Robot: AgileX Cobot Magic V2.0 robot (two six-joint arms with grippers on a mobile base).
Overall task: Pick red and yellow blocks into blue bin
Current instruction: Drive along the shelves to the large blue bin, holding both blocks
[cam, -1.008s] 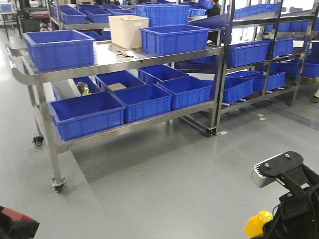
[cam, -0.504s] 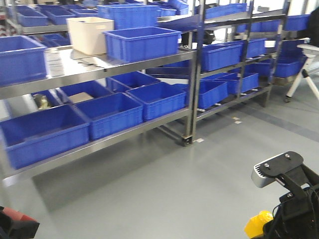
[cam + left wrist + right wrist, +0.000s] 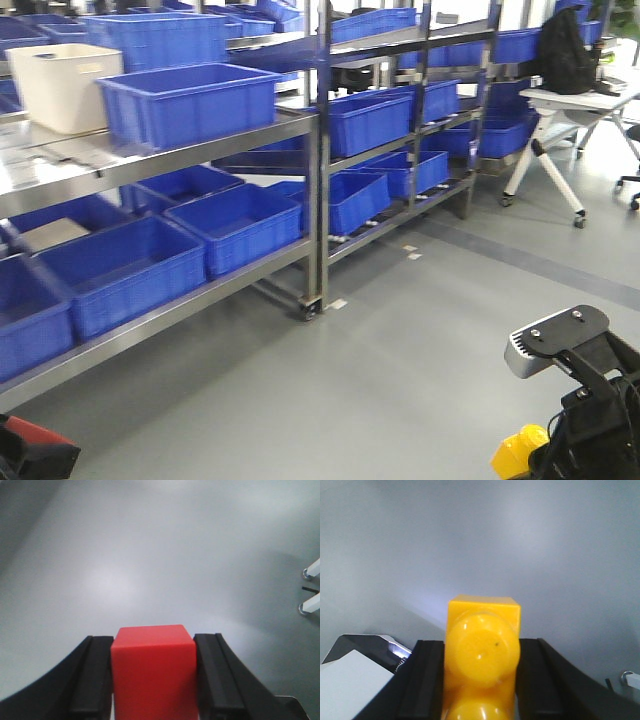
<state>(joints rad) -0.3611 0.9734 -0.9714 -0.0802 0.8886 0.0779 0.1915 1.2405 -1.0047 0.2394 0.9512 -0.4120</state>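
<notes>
In front of the robot, the long steel rack [image 3: 318, 150] with its blue crates [image 3: 190, 105] and the cream tub [image 3: 62, 85] has slid toward the left of the front view compared with a second ago. A white table [image 3: 575, 100] with a black bag [image 3: 562, 50] on it has come into sight at the right. This suggests that the base is turning or rolling while the arms do no work. For the task this probably means the carrying step: both blocks are already picked, and the robot is looking for the blue bin, which cannot be recognised among the panel-sided crates in view. Under both wrists there is only the bare grey floor [image 3: 400, 350]. The left gripper [image 3: 152, 640] is closed on the red cube [image 3: 152, 675], with one black finger touching each side face. The cube is plain, smooth and sharp-edged, and it sits straight. The right gripper [image 3: 481, 647] clamps the yellow brick [image 3: 482, 622] in the same way; the brick is glossy, and its round studs face the wrist camera.
</notes>
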